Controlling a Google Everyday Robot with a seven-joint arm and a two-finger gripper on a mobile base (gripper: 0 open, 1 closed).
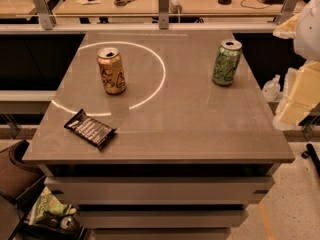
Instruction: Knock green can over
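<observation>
The green can (227, 62) stands upright at the upper right of the desk (200, 134), well apart from the gold can (111, 70). The claw (299, 96) hangs at the frame's right edge; I cannot tell its spread.

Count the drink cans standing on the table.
2. The green can stands upright near the right edge; the gold can stands upright left of centre. Nothing there could hide another. The gripper hangs off the table's right side.
</observation>
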